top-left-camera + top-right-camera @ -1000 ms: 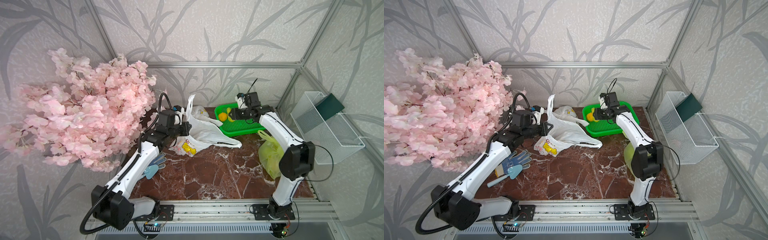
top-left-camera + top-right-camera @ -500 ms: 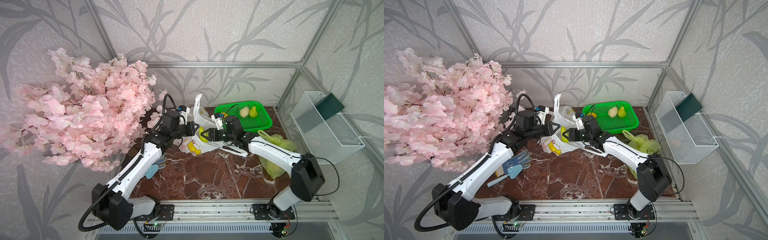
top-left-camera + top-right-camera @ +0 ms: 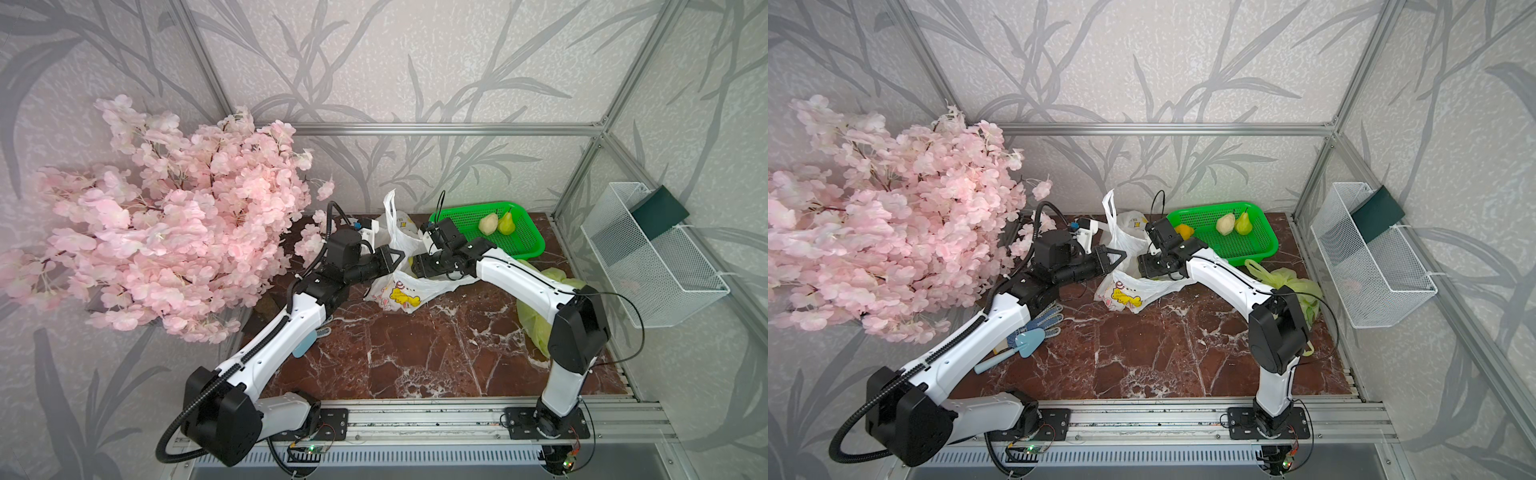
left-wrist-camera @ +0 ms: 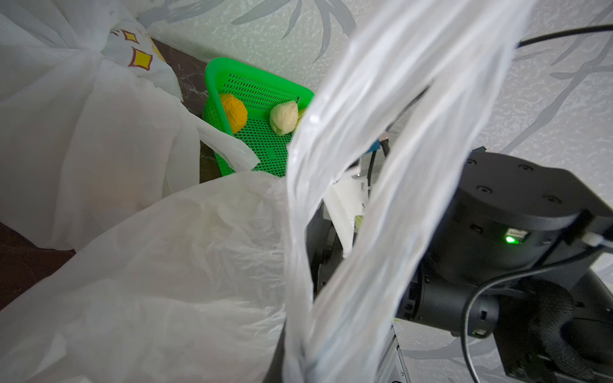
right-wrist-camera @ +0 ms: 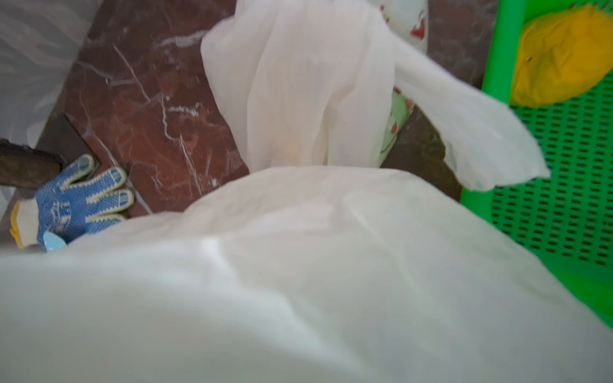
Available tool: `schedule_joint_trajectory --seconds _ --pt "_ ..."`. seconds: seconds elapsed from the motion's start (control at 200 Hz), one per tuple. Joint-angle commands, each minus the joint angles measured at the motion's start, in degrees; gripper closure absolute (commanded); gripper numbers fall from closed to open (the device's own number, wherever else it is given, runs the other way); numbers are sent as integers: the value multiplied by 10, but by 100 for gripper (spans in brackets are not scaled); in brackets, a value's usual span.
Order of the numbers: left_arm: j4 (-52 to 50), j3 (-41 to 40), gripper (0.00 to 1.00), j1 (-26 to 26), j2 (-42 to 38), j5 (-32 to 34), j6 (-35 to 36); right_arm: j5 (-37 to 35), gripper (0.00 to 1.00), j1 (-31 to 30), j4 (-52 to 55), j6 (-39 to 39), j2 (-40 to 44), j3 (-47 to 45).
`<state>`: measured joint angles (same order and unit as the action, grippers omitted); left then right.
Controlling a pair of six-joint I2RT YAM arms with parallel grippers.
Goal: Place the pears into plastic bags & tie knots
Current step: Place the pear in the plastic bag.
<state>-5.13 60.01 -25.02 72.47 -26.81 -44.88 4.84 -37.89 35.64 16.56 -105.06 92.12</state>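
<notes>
Since a second ago the right arm has swung away from the green mesh basket [image 3: 524, 237] and now reaches low across the tabletop [image 3: 415, 357] to the mouth of the white bag [image 3: 401, 294]. That bag is thin, crinkled, half-sheer plastic with a yellow and pink cartoon print. It lies slumped on dark red marble veined in white. The left pincer [image 3: 395, 258], black and wedge-shaped, is clamped tight on the bag's handle, and a strip of that handle stands up as a tall loop. The right pincer [image 3: 415, 266] faces it from the opposite side, its tip at the bag's opening, just beside the left one. Bag film fills the right wrist view, but its jaws are wide open. In the rigid perforated basket, well apart from both pincers, a matt cream pear [image 3: 488, 223] lies just beside a glossy green pear [image 3: 506, 224] with a dark stem. A lumpy orange fruit [image 3: 1184, 231] sits in the basket's corner nearest the bag. A second white bag [image 3: 1133, 219] stands behind, and a limp yellow-green bag [image 3: 530, 322] lies by the right arm's elbow. A blue knit glove [image 5: 76, 202] lies on the marble.
</notes>
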Motion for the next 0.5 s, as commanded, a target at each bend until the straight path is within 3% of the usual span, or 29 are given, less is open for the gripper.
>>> schedule_joint_trajectory --seconds 0.0,0.105,0.19,0.32,0.415,0.495 --pt "-3 -5 100 9 24 24 -3 89 20 8 61 -44 18 52" --pt "-35 1 100 22 41 47 16 177 15 35 48 -29 37 88" --pt "-84 16 100 26 54 71 48 195 18 65 22 -4 47 108" --pt "-169 34 100 27 61 108 101 95 26 140 -48 48 43 77" --pt "-174 27 100 29 45 112 108 9 25 176 -54 44 -3 86" --pt "-176 26 100 30 36 106 109 -23 23 198 -60 43 -56 112"
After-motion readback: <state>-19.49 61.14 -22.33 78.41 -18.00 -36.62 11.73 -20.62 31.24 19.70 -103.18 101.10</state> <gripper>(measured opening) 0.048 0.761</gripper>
